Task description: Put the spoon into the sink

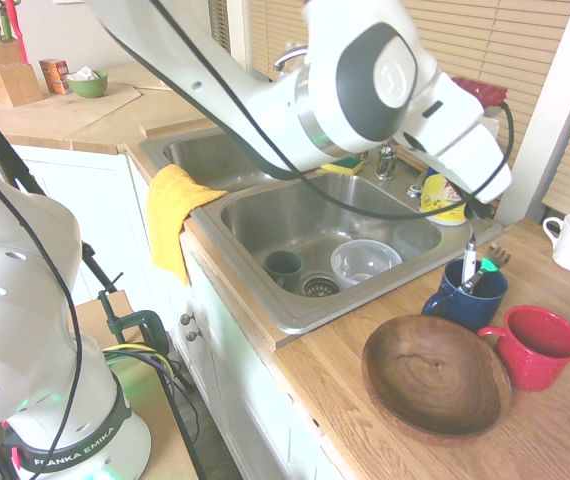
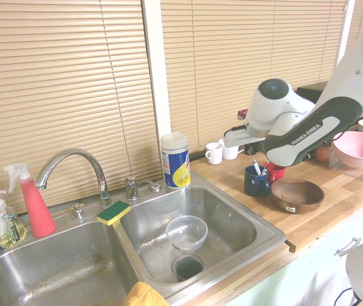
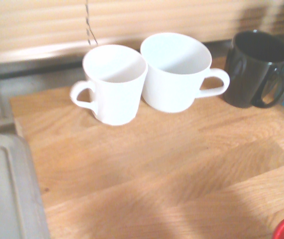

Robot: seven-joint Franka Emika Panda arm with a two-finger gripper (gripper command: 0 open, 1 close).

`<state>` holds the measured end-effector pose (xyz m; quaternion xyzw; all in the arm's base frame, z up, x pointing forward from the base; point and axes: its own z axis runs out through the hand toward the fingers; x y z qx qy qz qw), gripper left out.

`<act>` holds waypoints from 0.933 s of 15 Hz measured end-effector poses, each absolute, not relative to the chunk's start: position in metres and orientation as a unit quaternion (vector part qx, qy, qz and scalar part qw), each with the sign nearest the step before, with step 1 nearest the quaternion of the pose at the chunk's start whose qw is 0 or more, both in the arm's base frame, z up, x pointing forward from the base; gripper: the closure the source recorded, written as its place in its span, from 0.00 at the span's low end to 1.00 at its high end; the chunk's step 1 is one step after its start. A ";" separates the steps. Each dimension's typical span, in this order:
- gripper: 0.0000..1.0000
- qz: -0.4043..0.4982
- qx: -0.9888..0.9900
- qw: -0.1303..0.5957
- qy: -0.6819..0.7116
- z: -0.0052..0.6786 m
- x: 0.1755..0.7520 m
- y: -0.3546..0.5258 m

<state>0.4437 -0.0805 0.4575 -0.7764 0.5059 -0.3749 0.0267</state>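
1. So the spoon [image 1: 468, 270] looks to be the slim silver piece poking up out of the navy blue mug [image 1: 462, 303], not in the sink [image 1: 295, 225]. Its lower end is hidden in the mug, so I can't make out the bowl part.
2. The gripper [image 1: 477, 211] is right over that mug, fingers together, with the silver piece's top right by the tips. Can't tell if it's actually clamped on it.
3. Another utensil [image 1: 496, 260] with a green bit leans in the same mug.
4. Red mug [image 1: 539, 348] and brown wooden bowl [image 1: 435, 375] are just beside it, all on the wood tabletop [image 1: 565, 430].
5. Two white mugs, one narrower [image 3: 116, 87] and one wider [image 3: 174, 74], sit by the blinds [image 3: 132, 22], near a black mug [image 3: 254, 69].
6. The basin nearer the mugs has a clear bowl [image 2: 186, 233] and a dark cup [image 1: 284, 266] in it.
7. Green-and-yellow sponge [image 2: 113, 213] lies on the divider, a wipes canister [image 2: 176, 162] stands behind the sink, and a yellow cloth [image 1: 175, 215] hangs over the front edge.
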 end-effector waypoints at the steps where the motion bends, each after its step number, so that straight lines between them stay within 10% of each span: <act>1: 1.00 -0.377 -0.776 0.031 0.505 0.463 0.441 -0.081; 14: 1.00 -0.419 -0.817 -0.009 0.397 0.493 0.423 0.051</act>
